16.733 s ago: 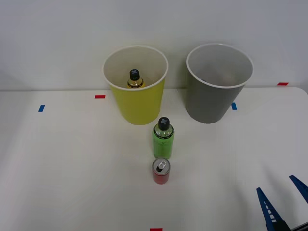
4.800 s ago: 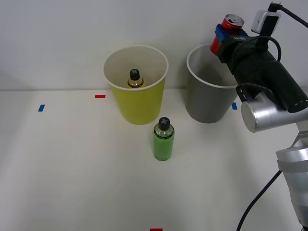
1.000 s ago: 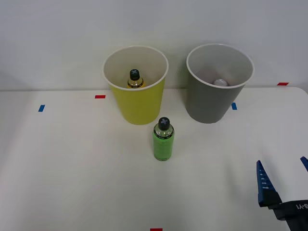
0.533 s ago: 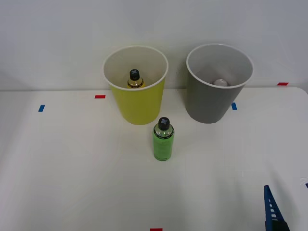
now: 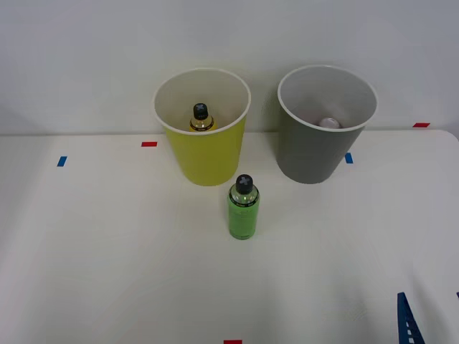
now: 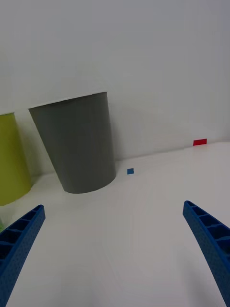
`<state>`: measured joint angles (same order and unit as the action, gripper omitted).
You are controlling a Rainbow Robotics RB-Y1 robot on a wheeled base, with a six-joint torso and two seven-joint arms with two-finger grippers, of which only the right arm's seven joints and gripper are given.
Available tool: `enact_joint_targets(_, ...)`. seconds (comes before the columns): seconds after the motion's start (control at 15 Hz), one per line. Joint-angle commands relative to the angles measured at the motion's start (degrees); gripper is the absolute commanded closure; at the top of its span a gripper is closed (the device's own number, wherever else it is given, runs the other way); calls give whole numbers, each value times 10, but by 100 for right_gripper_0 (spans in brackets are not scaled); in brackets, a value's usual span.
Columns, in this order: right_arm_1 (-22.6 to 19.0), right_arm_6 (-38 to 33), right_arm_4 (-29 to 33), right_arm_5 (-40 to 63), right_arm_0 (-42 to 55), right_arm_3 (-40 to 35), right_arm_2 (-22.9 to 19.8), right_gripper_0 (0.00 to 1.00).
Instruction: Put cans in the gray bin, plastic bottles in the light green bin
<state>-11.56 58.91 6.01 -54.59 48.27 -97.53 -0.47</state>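
Deep in the large tapered gray bin [image 5: 315, 154] with its white inside, just a small silver disc of the can [image 5: 329, 123] peeks above the near rim; its red body is hidden, so its tilt cannot be told. In the yellow-green bin [image 5: 208, 154] beside it, the amber-gold bottle [image 5: 201, 119] shows just its black cap and shoulder, cap pointing up. The bright green plastic bottle [image 5: 243, 209] stands upright on the white desk [image 5: 107, 244], long axis vertical, black cap on top, just in front of the yellow-green bin and apart from it. The right end effector [image 6: 115, 249] is cut off at the front view's lower right corner; from the wrist its blue ribbed fingers [image 6: 211, 240] are spread wide, holding nothing, low over the desk facing the gray bin.
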Motion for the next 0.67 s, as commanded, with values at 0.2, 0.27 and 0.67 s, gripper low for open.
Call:
enact_joint_targets(0.2,0,-128,80,-21,1,1,-56,0)
enact_joint_targets(0.27,0,-143,87,-28,1,1,-59,0)
enact_joint_targets(0.67,0,-148,205,-30,-26,1,-101,0)
